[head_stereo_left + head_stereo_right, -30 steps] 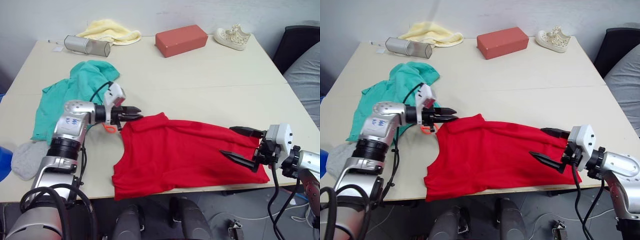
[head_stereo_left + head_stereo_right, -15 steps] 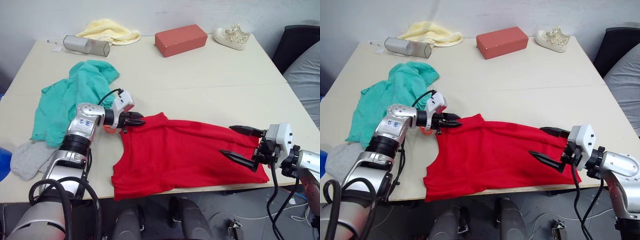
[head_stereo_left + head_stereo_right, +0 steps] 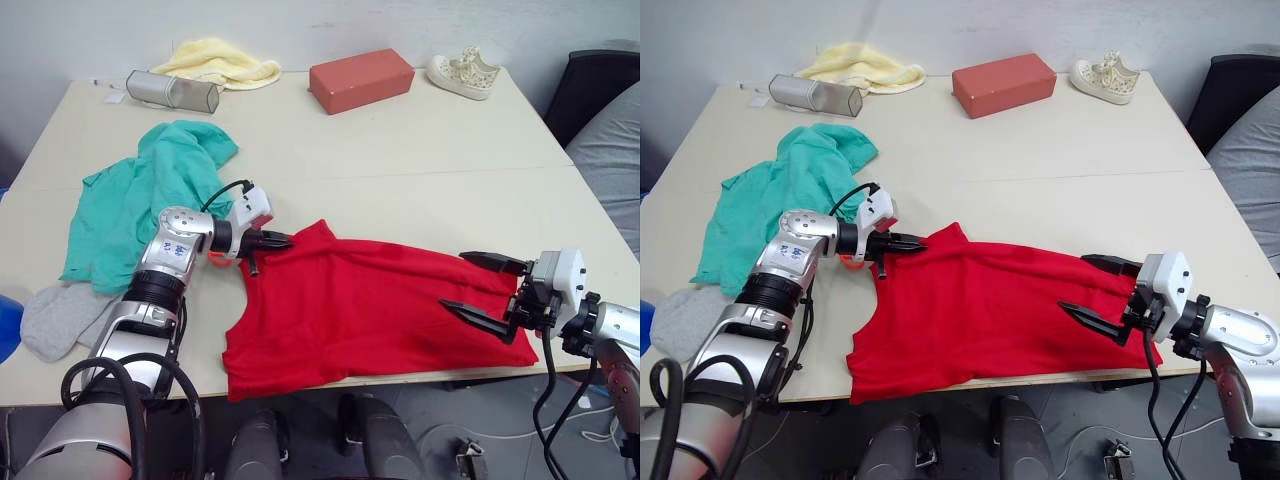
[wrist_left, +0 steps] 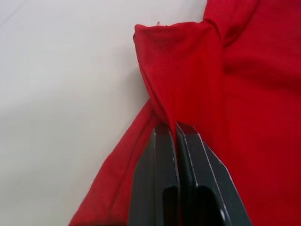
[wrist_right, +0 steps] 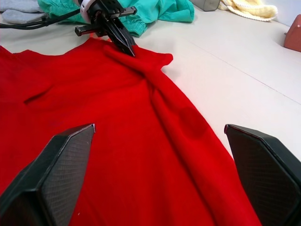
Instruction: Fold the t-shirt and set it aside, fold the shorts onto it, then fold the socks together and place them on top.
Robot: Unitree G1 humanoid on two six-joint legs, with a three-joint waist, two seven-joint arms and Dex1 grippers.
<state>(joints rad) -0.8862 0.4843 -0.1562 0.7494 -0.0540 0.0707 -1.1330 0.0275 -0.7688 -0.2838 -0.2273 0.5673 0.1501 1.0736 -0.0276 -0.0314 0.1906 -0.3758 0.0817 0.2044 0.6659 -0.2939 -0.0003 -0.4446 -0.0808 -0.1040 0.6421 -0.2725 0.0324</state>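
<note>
The t-shirt (image 3: 370, 315) lies spread but rumpled along the near edge of the counter (image 3: 420, 170), its hem hanging slightly over the front. Right hand (image 3: 480, 290) sits at the garment's right end, fingers wide apart, holding nothing, poised over the fabric. Left hand (image 3: 272, 241) is pinched closed on a raised corner of red cloth at the shirt's upper left; the left wrist view shows a stitched fold held between its fingers.

Judgement: the first step, folding the t-shirt, is in hand and barely begun. The next move appears to call for the right hand to close on its end so both can lift and lay the cloth over evenly; a one-sided pull risks bunching.

The shirt is soft, matte cotton, creased diagonally. Left of it, the socks (image 3: 55, 315), grey knit, lie near the counter edge; beyond them the shorts (image 3: 140, 190), teal and crumpled. At the far edge: a metallic cylinder (image 3: 172, 91), yellow cloth (image 3: 222, 62), red block (image 3: 362, 79), cream shoe (image 3: 464, 74)
</note>
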